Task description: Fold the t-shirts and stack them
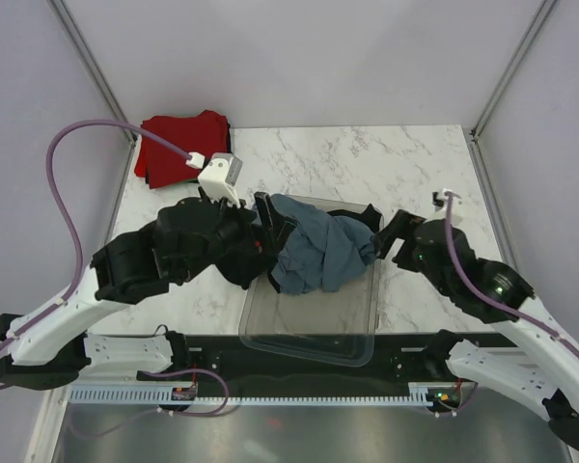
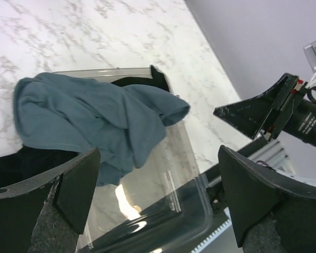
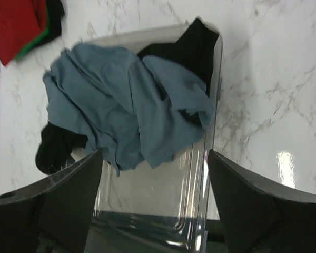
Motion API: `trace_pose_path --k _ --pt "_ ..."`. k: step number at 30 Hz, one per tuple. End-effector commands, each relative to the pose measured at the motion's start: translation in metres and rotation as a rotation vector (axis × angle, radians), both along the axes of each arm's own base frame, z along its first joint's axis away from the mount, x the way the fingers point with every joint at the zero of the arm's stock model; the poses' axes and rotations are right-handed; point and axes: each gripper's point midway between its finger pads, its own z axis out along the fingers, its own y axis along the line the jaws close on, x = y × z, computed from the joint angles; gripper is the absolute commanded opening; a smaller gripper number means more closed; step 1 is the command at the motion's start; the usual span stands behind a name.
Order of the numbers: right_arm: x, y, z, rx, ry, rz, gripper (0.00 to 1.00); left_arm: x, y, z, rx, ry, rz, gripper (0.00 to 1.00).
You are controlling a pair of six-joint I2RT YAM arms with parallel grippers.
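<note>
A slate blue-grey t-shirt (image 1: 318, 253) lies crumpled in the far half of a clear grey tray (image 1: 309, 338). It also shows in the left wrist view (image 2: 89, 113) and the right wrist view (image 3: 126, 105). A black t-shirt (image 3: 192, 45) lies under it and pokes out at the tray's far corner (image 1: 364, 213) and over its left side (image 3: 55, 150). A bright red t-shirt (image 1: 181, 145) lies folded at the table's back left corner. My left gripper (image 1: 273, 227) is open and empty at the tray's left edge. My right gripper (image 1: 384, 236) is open and empty at the tray's right edge.
The white marble table (image 1: 367, 159) has metal frame posts at its back corners and walls on both sides. The tray's near half holds no cloth and reaches to the table's front rail (image 1: 299, 371). Something dark lies under the red shirt's edge (image 3: 55, 21).
</note>
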Motion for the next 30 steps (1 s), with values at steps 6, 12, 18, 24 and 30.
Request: trace_pose_path --k 6,12,18,24,30 --pt "0.003 0.069 -0.046 -0.055 0.173 0.232 0.93 0.011 0.025 -0.056 0.182 -0.039 0.071 1.0" --pt "0.001 0.075 -0.091 -0.145 0.276 0.211 0.94 0.013 0.044 -0.086 0.194 0.054 0.1 1.0" --pt "0.002 0.094 -0.137 -0.221 0.343 0.257 0.93 0.011 0.05 -0.125 0.206 0.143 0.114 0.98" --pt "0.024 0.104 -0.169 -0.315 0.353 0.248 0.93 0.004 0.052 -0.143 0.202 0.181 0.103 0.97" --pt "0.035 0.118 -0.21 -0.366 0.421 0.268 0.85 -0.003 0.061 -0.147 0.162 0.191 0.113 0.96"
